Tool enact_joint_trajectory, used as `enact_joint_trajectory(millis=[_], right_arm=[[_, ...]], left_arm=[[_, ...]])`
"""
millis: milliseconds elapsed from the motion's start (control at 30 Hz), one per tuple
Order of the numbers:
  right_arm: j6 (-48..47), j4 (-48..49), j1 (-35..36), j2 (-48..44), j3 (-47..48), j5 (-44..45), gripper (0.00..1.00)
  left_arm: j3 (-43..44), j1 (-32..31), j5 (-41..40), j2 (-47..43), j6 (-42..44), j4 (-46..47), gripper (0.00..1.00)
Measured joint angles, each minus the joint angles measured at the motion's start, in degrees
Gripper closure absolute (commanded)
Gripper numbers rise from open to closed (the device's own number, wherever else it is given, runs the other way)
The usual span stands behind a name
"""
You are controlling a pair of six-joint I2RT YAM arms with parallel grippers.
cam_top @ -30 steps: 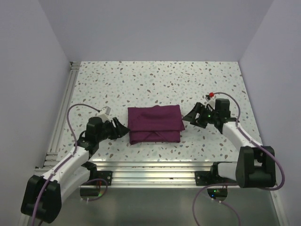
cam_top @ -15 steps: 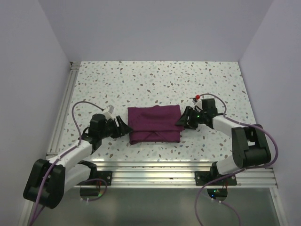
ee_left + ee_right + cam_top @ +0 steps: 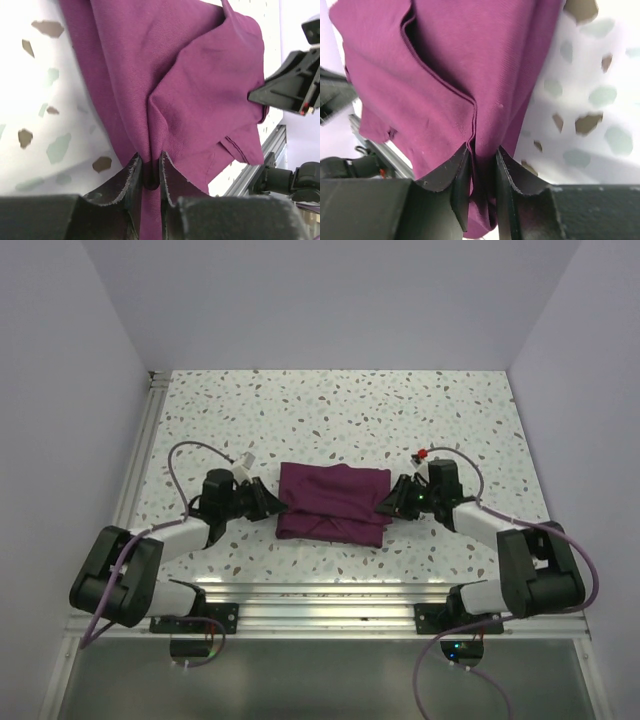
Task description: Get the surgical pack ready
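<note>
From above, the pack lies on the speckled table as a folded, slightly rumpled purple bundle, stretched between the two sets of jaws. The left gripper meets the pack's left edge and the right gripper meets its right edge, so the cloth fills the whole gap between them. Both arms lie low and reach inward from the near corners. From this height I can't make out how wide either pair of jaws stands. The rail runs along the near side, behind both grippers.

Through the left wrist camera, the left gripper has its jaws drawn nearly together, with only a thin slot left, and a fold of the pack is pinched in that slot. The cloth rises out from between the tips and spreads away ahead of them in overlapping layers. The right gripper shows as a black shape at the cloth's far edge, straight across from these jaws. Table shows to one side of the tips.

Through the right wrist camera it looks much the same. The right gripper stands almost closed, with a ridge of the pack caught between the two tips. A seam runs from that pinch out across the cloth ahead of the jaws. Bare table lies just beside the outer tip.
</note>
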Motion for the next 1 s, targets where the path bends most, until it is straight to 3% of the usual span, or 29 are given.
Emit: enact_joint_trajectory(millis=[267, 300, 333, 367, 500, 533, 733, 1000], right_arm=[[4.04, -0.28, 6.19, -14.91, -9.75, 7.30, 0.72], [4.85, -0.68, 7.28, -16.83, -10.84, 8.02, 0.68], [5.70, -1.20, 8.28, -18.45, -11.65, 8.46, 0.53], [6.32, -2.21, 9.22, -20.09, -12.13, 8.81, 0.46], [6.49, -8.66, 11.19, -25.49, -12.28, 11.17, 0.27], [6.12, -10.75, 11.19, -26.62, -12.00, 12.04, 0.26], [2.91, -22.97, 11.19, -29.92, -5.88, 18.86, 0.25], [-4.26, -33.88, 11.78, -29.40, 4.63, 26.49, 0.32]], left_arm=[[9.97, 0.00, 0.46, 10.56, 3.56, 0.02, 0.94], [11.69, 0.00, 0.46, 12.26, 3.93, 0.24, 0.94], [13.40, -0.02, 0.50, 13.88, 4.15, 0.20, 0.92], [15.15, -0.09, 0.70, 15.41, 4.42, 0.00, 0.87], [20.59, -0.59, -1.31, 18.12, 5.97, -2.60, 0.68], [21.51, -0.61, -2.32, 17.97, 6.45, -3.69, 0.62], [22.29, 0.70, -9.79, 11.93, 8.22, -10.32, 0.44], [15.47, 3.85, -14.73, -1.55, 8.31, -16.20, 0.44]])
